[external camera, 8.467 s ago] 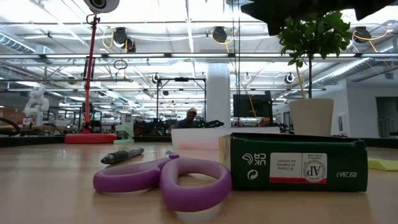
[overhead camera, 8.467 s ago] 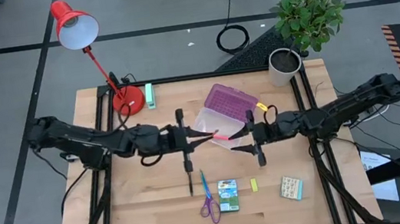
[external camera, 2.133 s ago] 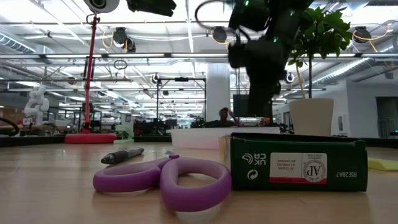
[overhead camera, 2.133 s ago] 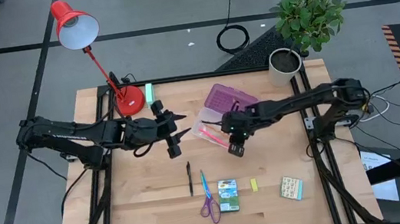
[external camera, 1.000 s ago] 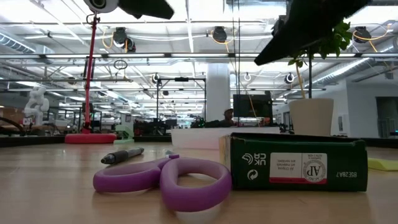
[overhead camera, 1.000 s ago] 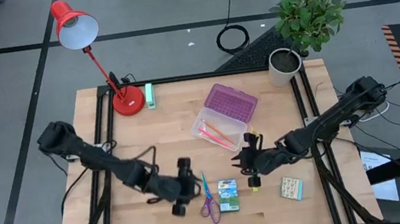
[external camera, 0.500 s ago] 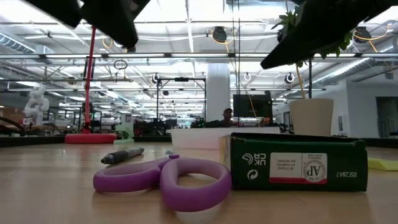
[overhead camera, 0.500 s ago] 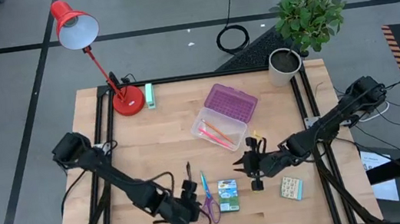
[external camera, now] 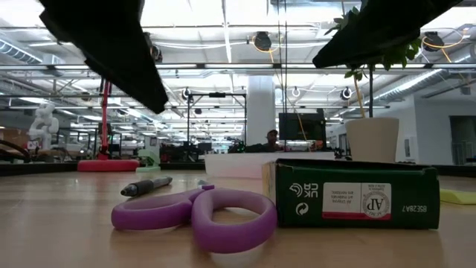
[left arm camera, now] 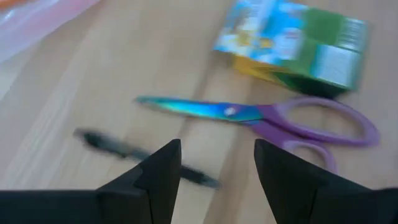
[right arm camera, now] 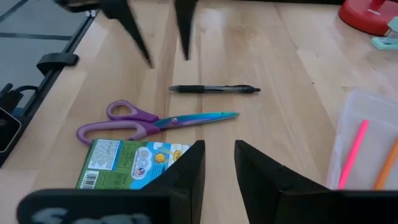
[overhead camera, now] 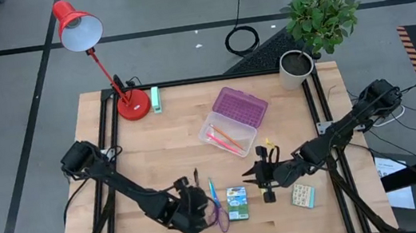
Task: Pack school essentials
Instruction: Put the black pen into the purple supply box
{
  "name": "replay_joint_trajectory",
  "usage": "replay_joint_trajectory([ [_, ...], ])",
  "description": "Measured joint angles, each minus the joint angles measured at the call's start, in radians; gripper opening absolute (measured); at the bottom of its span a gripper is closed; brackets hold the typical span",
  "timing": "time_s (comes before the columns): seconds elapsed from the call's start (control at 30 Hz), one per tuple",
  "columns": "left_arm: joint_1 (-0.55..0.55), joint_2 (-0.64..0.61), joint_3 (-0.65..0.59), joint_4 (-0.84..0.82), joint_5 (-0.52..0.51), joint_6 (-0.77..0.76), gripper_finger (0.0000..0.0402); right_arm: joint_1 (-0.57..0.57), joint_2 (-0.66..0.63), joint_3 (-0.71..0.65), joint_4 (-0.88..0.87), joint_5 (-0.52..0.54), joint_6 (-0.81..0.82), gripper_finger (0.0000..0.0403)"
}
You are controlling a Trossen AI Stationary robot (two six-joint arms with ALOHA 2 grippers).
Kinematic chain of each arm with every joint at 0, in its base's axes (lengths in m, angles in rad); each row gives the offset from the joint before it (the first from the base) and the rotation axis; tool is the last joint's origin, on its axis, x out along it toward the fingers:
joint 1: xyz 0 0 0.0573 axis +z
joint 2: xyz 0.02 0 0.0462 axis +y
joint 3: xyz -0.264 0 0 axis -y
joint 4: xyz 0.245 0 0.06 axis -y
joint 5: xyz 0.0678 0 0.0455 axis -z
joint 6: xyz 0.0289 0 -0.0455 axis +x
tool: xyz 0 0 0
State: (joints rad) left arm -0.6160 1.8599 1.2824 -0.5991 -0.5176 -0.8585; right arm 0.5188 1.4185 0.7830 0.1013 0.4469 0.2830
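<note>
Left gripper [overhead camera: 196,201]: fingers apart, empty, over black pen [left arm camera: 143,161]; scissors [overhead camera: 217,206] just beside.
Change: it has dropped lower, closer to pen.

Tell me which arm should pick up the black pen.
Left. The left gripper hovers open beside the black pen, which shows just past its fingers in its wrist view. The right gripper sits across the scissors and crayon box.

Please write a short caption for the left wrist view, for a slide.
Left gripper, fingers open, hovers over a black pen and purple-handled scissors lying beside a crayon box on the wooden table.
</note>
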Motion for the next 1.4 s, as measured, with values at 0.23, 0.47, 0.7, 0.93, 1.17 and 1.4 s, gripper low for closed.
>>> replay_joint_trajectory([
  [0.23,0.012,0.000,-0.003,-0.075,-0.048,-0.291,0.0207,-0.001,0.000,0.000,0.000,0.002,-0.040,0.0082],
  [0.47,0.076,0.018,-0.003,-0.063,0.083,-0.467,0.0207,-0.001,0.000,0.000,0.000,0.000,-0.041,0.0082],
  [0.7,0.121,0.089,-0.004,-0.062,0.188,-0.528,0.0207,0.000,0.001,0.000,-0.015,-0.002,-0.045,0.0082],
  [0.93,0.136,0.098,-0.004,-0.062,0.195,-0.565,0.0207,0.000,0.001,0.000,-0.023,-0.002,-0.064,0.0082],
  [1.17,0.137,0.098,-0.004,-0.086,0.195,-0.577,0.0207,0.000,0.001,0.000,-0.023,-0.002,-0.064,0.0082],
  [1.4,0.137,0.111,-0.003,-0.084,0.214,-0.604,0.0207,0.001,0.001,0.000,-0.023,-0.002,-0.061,0.0082],
])
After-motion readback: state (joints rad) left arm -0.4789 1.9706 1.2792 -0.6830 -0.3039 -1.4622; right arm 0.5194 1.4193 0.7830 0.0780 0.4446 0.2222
